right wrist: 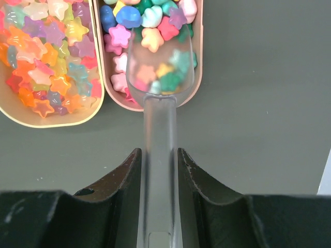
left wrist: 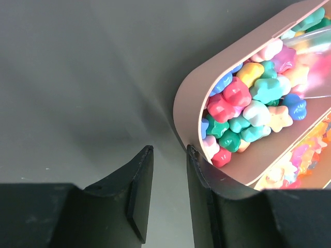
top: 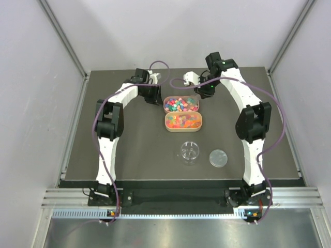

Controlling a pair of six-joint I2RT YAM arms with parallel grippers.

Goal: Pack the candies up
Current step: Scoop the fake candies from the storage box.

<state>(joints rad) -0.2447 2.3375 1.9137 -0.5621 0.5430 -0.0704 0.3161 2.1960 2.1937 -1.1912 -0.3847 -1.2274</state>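
Observation:
The candies fill two pink oval trays. Opaque multicoloured stars (top: pixel 181 104) lie in the far tray (left wrist: pixel 182 103); orange, red and yellow ones (top: pixel 182 121) lie in the near tray (right wrist: pixel 31 122). My right gripper (right wrist: pixel 159 155) is shut on the handle of a clear scoop (right wrist: pixel 160 67). The scoop's bowl hangs over the right end of the far tray with a few stars in it. My left gripper (left wrist: pixel 169 150) is open at that tray's left end. Its right finger (left wrist: pixel 199 175) is against the tray's outer wall, with only table between the fingers.
A clear round jar (top: pixel 190 152) stands open on the dark table in front of the trays. Its lid (top: pixel 218 157) lies flat just to its right. The white object (top: pixel 191 78) behind the trays is part of my right gripper.

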